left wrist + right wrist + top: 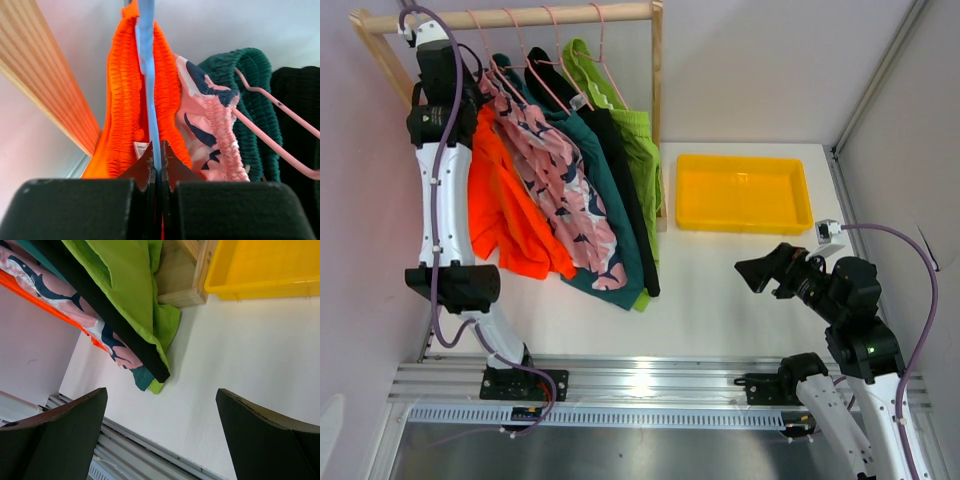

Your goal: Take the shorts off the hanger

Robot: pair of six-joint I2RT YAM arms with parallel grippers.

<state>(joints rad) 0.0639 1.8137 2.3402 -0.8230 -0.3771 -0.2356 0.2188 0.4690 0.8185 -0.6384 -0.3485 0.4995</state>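
Five shorts hang on a rack under a wooden bar: orange shorts, pink shorts with navy splotches, teal shorts, black shorts and lime green shorts. My left gripper is raised at the rack's left end. In the left wrist view it is shut on the thin blue hanger that carries the orange shorts. My right gripper is open and empty above the table, right of the shorts' hems; in the right wrist view only table shows between its fingers.
A yellow tray sits on the table at the back right, beside the rack's wooden foot. Pink wire hangers carry the other shorts. The hems of the shorts reach down to the table. A wall stands close on the left.
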